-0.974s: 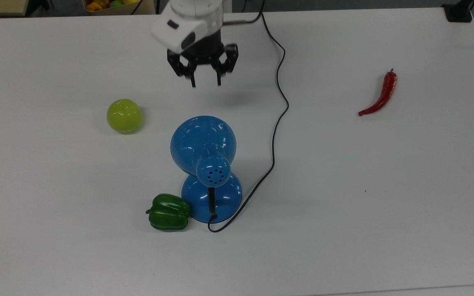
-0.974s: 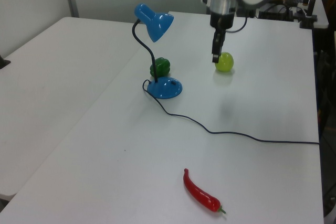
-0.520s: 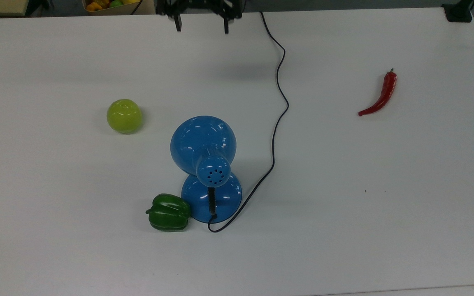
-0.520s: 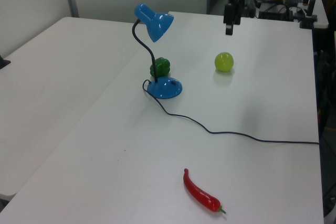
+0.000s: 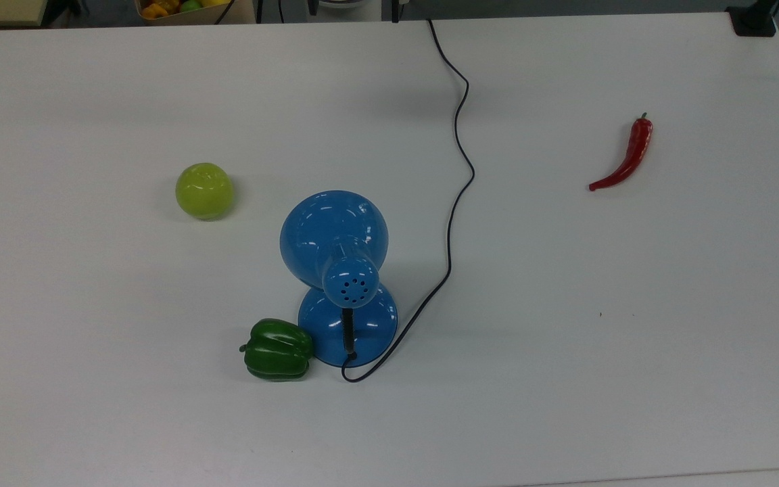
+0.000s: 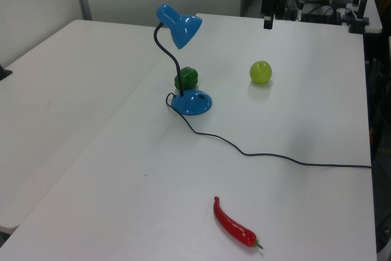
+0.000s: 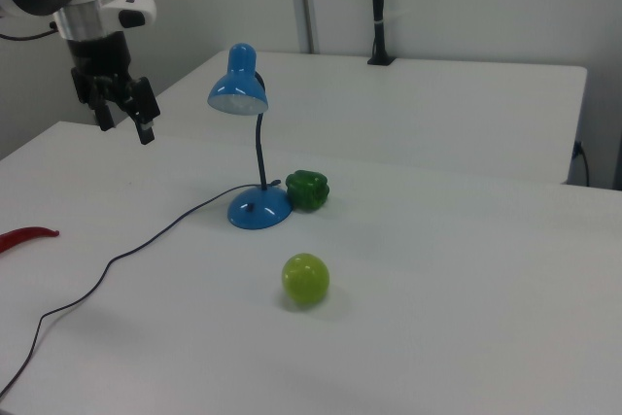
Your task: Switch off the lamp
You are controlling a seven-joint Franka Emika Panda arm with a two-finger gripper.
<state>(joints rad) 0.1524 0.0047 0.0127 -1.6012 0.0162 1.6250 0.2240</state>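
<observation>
— Where was the lamp [image 5: 339,270]?

— Standing on the white table [image 5: 633,304], base beside a green bell pepper [image 5: 276,350], touching it or nearly. Shade tipped toward a yellow-green apple [image 5: 204,191] in the top view. Its cord [image 5: 457,196] snaked off toward the table's far edge.

— And the gripper [image 7: 124,125]?

— High above the table, well apart from the lamp, at the right view's left. Fingers [image 7: 146,130] spread, nothing between them.

— Anything else?

— A red chili [image 5: 625,157] lay alone at the top view's right.
</observation>
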